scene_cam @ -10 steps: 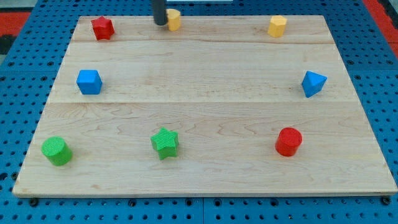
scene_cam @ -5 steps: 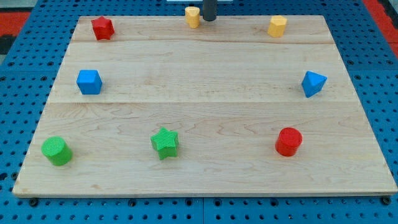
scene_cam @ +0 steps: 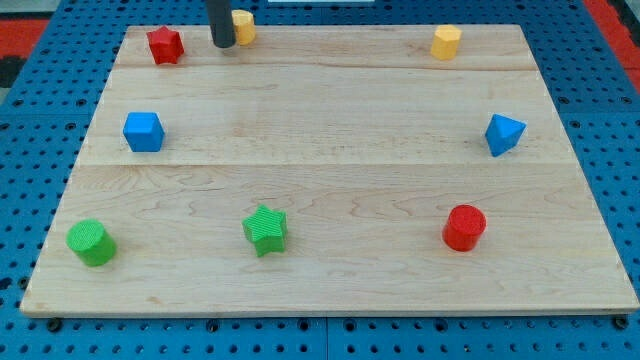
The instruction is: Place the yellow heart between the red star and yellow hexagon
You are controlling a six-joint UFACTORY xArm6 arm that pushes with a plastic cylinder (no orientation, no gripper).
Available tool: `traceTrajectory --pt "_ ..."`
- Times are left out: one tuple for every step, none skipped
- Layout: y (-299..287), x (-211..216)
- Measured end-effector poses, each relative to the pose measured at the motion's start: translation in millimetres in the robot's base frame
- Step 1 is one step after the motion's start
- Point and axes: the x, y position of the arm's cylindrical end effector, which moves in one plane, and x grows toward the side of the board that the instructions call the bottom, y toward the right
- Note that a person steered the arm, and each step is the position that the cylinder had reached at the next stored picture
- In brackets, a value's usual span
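Observation:
The yellow heart (scene_cam: 243, 25) sits at the top edge of the wooden board, left of centre. My tip (scene_cam: 222, 43) is just to its left and slightly below, touching or nearly touching it. The red star (scene_cam: 165, 45) lies at the top left, a short way left of my tip. The yellow hexagon (scene_cam: 446, 42) lies at the top right, far from the heart.
A blue cube (scene_cam: 143, 131) is at the left, a blue pyramid-like block (scene_cam: 504, 133) at the right. A green cylinder (scene_cam: 91, 242), a green star (scene_cam: 265, 230) and a red cylinder (scene_cam: 464, 227) stand along the bottom. The board (scene_cam: 330, 150) rests on blue pegboard.
The heart went from left of centre to the right, then back left past where it began. My tip moved from its left to its right, and is now on its left again.

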Motion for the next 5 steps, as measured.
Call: traceTrajectory --pt "-4.4 -21.8" --pt "0.0 -24.1" --pt "100.1 31.0" --pt "132.0 109.2" --pt "170.9 59.0"
